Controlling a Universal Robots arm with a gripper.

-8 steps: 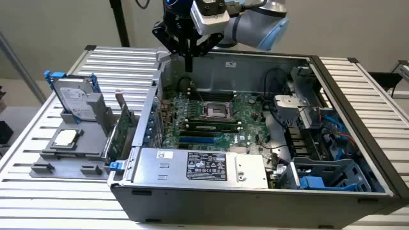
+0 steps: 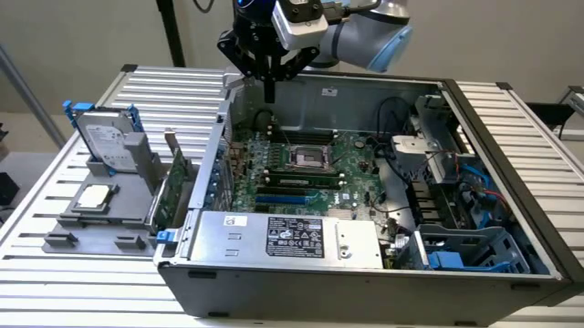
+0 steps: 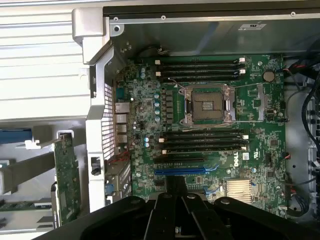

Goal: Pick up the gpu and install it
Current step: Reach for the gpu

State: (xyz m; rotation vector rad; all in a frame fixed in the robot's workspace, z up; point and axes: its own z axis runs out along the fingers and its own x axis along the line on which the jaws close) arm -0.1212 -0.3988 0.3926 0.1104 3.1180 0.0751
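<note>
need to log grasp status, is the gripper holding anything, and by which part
Nothing is held. The gripper hangs empty over the open computer case, fingers together, while the gpu stands on edge in the grey holder beside the case.

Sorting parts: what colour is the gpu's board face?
The gpu board is green, clearest in the wrist view.

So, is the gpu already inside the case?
No, the gpu stands in the gray holder outside the case.

Gripper [image 2: 270, 92] hovers over the case [image 2: 301, 290]; gpu [image 2: 171, 186] stands upright beside it.
</note>
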